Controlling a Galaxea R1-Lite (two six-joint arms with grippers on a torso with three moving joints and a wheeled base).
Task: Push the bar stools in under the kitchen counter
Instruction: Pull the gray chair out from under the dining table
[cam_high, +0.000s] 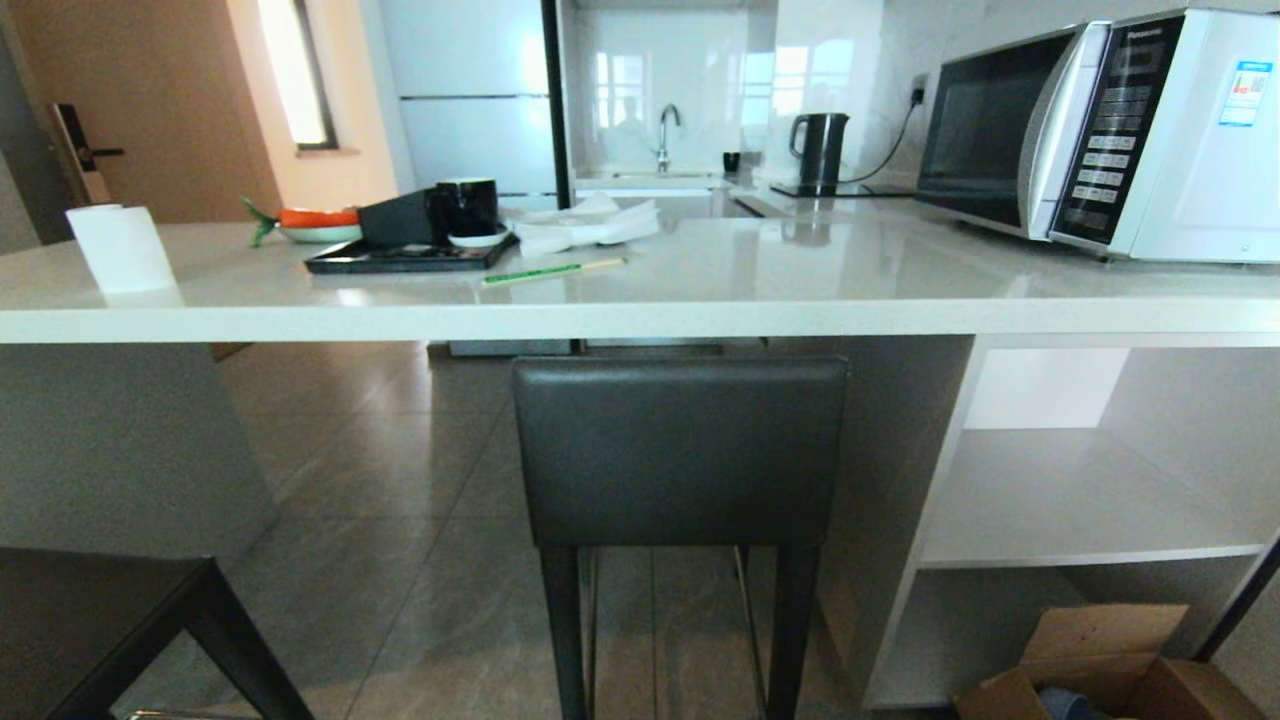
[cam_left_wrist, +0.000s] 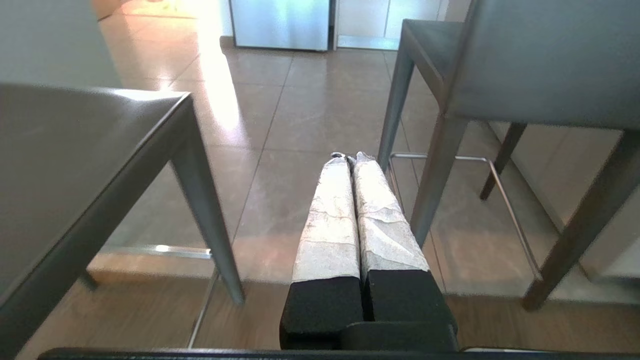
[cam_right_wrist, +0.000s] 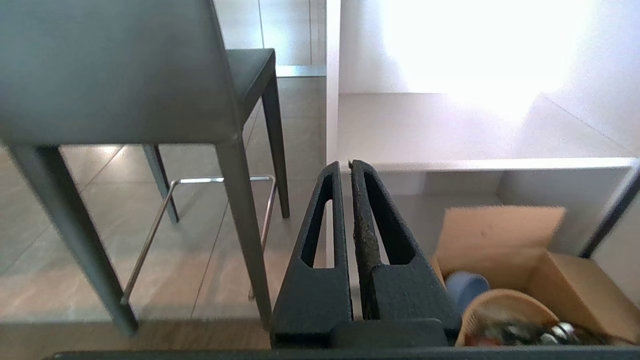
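Second bar stool (cam_high: 120, 630) cut by head view's lower left corner: only a seat corner and one leg show. Centre stool's (cam_high: 680, 450) seat hidden behind its backrest; its feet run off the bottom edge. Bench (cam_high: 640, 300) runs out of frame both sides. Microwave (cam_high: 1100, 130) clipped at right edge. Cardboard box (cam_high: 1100, 670) cut at bottom edge, contents unclear there. Label on microwave too small to read. Neither claw shows in head view.

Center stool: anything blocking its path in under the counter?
Nothing visible. The center stool faces the open bay under the kitchen counter, bare floor ahead. The shelf unit stands beside it to the right, the second stool off to the left.
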